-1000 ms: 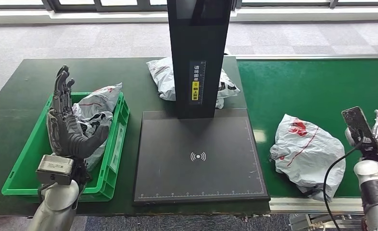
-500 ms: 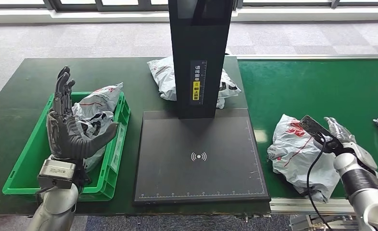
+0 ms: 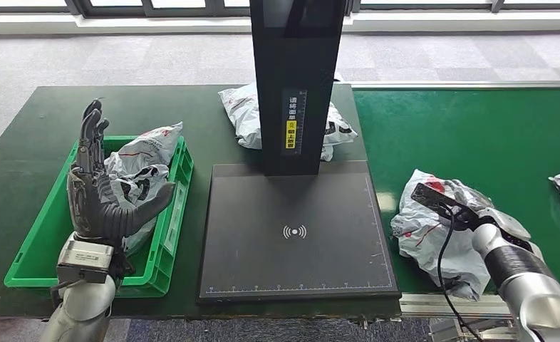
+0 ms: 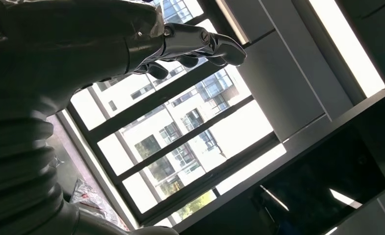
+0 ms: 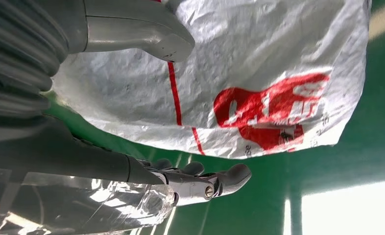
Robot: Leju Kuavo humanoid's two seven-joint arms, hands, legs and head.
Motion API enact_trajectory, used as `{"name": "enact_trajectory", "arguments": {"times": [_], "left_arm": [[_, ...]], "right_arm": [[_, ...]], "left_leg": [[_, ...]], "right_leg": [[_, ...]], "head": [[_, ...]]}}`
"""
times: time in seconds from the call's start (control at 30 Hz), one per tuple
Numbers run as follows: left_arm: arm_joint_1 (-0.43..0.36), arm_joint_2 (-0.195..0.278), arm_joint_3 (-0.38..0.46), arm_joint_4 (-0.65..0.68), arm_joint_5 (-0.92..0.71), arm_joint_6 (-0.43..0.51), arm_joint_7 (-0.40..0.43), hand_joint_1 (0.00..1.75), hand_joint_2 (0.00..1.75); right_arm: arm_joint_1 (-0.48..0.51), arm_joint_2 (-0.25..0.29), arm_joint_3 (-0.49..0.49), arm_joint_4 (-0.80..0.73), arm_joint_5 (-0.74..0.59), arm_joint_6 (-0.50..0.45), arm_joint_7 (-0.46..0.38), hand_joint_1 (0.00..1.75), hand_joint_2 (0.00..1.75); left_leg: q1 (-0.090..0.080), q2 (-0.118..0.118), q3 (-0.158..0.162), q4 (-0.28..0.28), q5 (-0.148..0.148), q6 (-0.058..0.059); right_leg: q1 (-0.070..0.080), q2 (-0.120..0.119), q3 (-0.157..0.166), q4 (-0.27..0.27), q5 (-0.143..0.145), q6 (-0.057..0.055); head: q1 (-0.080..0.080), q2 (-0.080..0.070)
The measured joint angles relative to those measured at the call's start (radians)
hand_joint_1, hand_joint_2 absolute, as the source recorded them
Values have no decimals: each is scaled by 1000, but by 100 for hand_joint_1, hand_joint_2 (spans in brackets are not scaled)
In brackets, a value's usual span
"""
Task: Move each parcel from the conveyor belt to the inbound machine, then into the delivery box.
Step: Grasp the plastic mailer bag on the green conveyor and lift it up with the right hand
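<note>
Two crumpled white plastic parcels (image 3: 140,167) already in green plastic crate (image 3: 28,249); right hand (image 3: 487,214), fingers spread, straddles red-printed white parcel (image 3: 434,228) on green conveyor belt (image 3: 476,128), ungripped; left hand (image 3: 95,189) open, empty.

The head view looks forward and down from high on the robot, over a green table (image 3: 21,135), a black scanner plate (image 3: 295,231) and a green belt (image 3: 476,128). The left wrist camera, close behind the raised left hand (image 4: 190,44), faces up toward windows (image 4: 180,142). The right wrist camera sits very near a white parcel (image 5: 259,73) on the belt, the same parcel (image 3: 427,228) that the head view sees from farther off under the right hand (image 3: 487,217).
</note>
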Motion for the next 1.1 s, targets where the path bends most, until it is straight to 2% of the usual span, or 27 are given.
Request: {"name": "enact_trajectory", "arguments": {"times": [0.1, 0.17, 0.43, 0.67, 0.8, 1.1], "left_arm": [[-6, -1, 0, 6, -8, -11, -1, 0, 175], [-15, -4, 0, 15, -16, -18, 4, 0, 175], [-40, -21, -6, 32, -30, -35, 24, 0, 175], [-49, -28, -9, 38, -32, -37, 28, 0, 175], [-56, -28, -9, 41, -31, -44, 32, 0, 175], [-63, -28, -10, 43, -28, -48, 39, 0, 175]], "right_arm": [[-4, -19, 62, 11, 64, 153, -42, 0, 175], [3, -47, 114, 13, 87, 220, -86, 0, 175], [26, -121, 235, -5, 86, 300, -107, 0, 175], [35, -153, 292, -22, 75, 318, -111, 3, 175], [39, -172, 325, -38, 59, 339, -114, 175, 175], [76, -204, 349, -87, 29, 302, -111, 175, 175]], "left_leg": [[0, -1, 0, 0, 0, 0], [0, -2, 0, 0, 0, 0], [0, -2, 0, 1, -1, 2], [0, -2, 1, 1, -1, 2], [0, -2, 1, 1, -1, 2], [0, -2, 2, 2, -1, 2]], "right_leg": [[0, -1, 0, -1, 0, 0], [0, -2, 0, -1, 0, 0], [0, -2, 2, -2, 0, 0], [0, -2, 2, -2, 0, 0], [0, -3, 2, -2, 0, 0], [0, -3, 4, -2, 0, 1]], "head": [[0, 0], [0, 0], [0, 0], [0, 0], [0, 0], [0, 0]]}}
